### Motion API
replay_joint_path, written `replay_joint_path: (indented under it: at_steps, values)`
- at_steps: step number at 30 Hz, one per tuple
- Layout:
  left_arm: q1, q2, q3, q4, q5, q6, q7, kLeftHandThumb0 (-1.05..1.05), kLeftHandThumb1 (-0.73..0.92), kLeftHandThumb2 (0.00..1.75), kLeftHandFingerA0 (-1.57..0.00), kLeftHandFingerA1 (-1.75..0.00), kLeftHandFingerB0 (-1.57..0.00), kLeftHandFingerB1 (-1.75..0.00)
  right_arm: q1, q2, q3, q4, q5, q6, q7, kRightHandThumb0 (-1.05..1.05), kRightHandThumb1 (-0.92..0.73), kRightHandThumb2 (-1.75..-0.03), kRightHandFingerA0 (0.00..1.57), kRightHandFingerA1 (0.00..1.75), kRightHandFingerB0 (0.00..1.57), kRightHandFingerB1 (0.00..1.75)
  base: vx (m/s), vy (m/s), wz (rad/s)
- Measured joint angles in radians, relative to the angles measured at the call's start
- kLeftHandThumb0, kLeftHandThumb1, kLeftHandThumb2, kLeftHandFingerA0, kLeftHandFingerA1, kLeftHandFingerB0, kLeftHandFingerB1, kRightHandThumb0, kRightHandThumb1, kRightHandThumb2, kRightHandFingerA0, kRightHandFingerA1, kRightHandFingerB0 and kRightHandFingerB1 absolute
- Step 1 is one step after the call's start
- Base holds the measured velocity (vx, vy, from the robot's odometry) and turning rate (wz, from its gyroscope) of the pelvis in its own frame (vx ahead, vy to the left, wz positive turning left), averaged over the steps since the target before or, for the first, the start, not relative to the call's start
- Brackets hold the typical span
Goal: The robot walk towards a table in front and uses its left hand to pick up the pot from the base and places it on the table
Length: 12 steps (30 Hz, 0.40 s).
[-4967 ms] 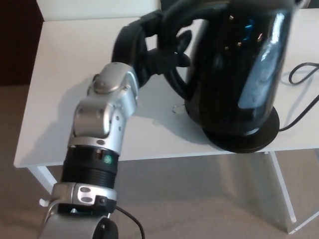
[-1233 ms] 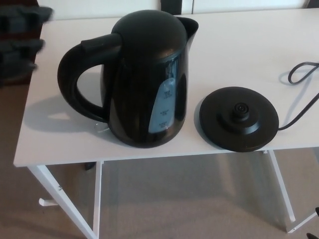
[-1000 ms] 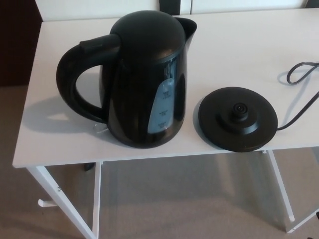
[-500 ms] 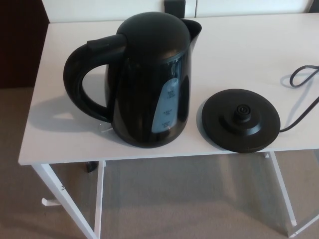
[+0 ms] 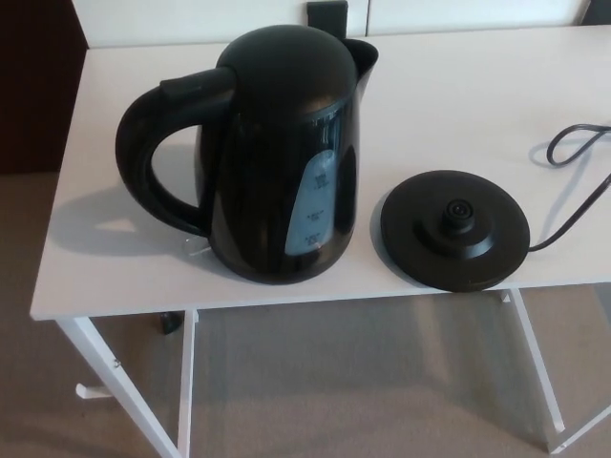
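The pot is a black electric kettle (image 5: 277, 153) standing upright on the white table (image 5: 458, 95), its handle pointing to picture left and its spout toward the back. Its round black base (image 5: 455, 229) lies bare on the table just to the right of the kettle, with a small gap between the two. Neither of my hands shows in the head view.
A black power cord (image 5: 573, 181) runs from the base to the table's right side and loops there. A dark block (image 5: 327, 13) sits at the table's back edge. The table's front edge runs close below the kettle and base; carpet lies beneath.
Five seconds ago my left hand held the kettle's handle over the base. The kettle now stands on the table left of the base and the hand has left the view. The camera shifted slightly.
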Motion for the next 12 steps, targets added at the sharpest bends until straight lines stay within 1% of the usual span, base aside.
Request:
replay_joint_path:
  at_steps: [1,5,6,10,11,12]
  values:
    - [-0.001,0.004,-0.029,0.041,0.02,-0.021,0.021,-0.67,0.61,0.93,-0.02,-0.26,-0.02,-0.28,-0.003,0.0,0.001,0.002,-0.001,-0.001,0.0,-0.55,-0.45,-0.77,0.44,0.5,0.32,0.47,0.0,0.0,0.0]
    - [-0.006,0.015,-0.083,0.117,0.06,-0.076,0.07,-0.69,0.61,0.92,-0.02,-0.23,-0.03,-0.26,-0.01,-0.001,0.008,0.01,-0.003,-0.003,0.0,-0.56,-0.45,-0.77,0.44,0.51,0.33,0.47,0.0,0.0,0.0]
    - [-0.009,0.018,-0.096,0.137,0.072,-0.095,0.086,-0.69,0.64,0.95,0.0,-0.21,0.0,-0.24,-0.015,-0.002,0.011,0.012,-0.004,-0.003,0.0,-0.55,-0.45,-0.77,0.44,0.5,0.33,0.47,0.0,0.0,0.0]
    - [-0.015,0.026,-0.126,0.165,0.095,-0.154,0.121,-0.73,0.64,0.95,0.0,-0.2,0.0,-0.21,-0.023,-0.003,0.015,0.024,-0.009,-0.01,-0.002,-0.56,-0.45,-0.77,0.45,0.5,0.34,0.48,0.0,0.0,0.0]
    - [-0.015,0.028,-0.131,0.167,0.098,-0.173,0.129,-0.72,0.64,0.95,0.0,-0.2,0.0,-0.21,-0.024,-0.003,0.015,0.027,-0.01,-0.012,-0.002,-0.54,-0.46,-0.77,0.45,0.5,0.34,0.47,0.0,0.0,0.0]
    - [-0.016,0.03,-0.136,0.169,0.102,-0.19,0.135,-0.67,0.61,0.93,0.0,-0.23,0.0,-0.25,-0.025,-0.004,0.015,0.028,-0.011,-0.014,-0.002,-0.53,-0.46,-0.77,0.45,0.49,0.35,0.47,0.0,0.0,0.0]
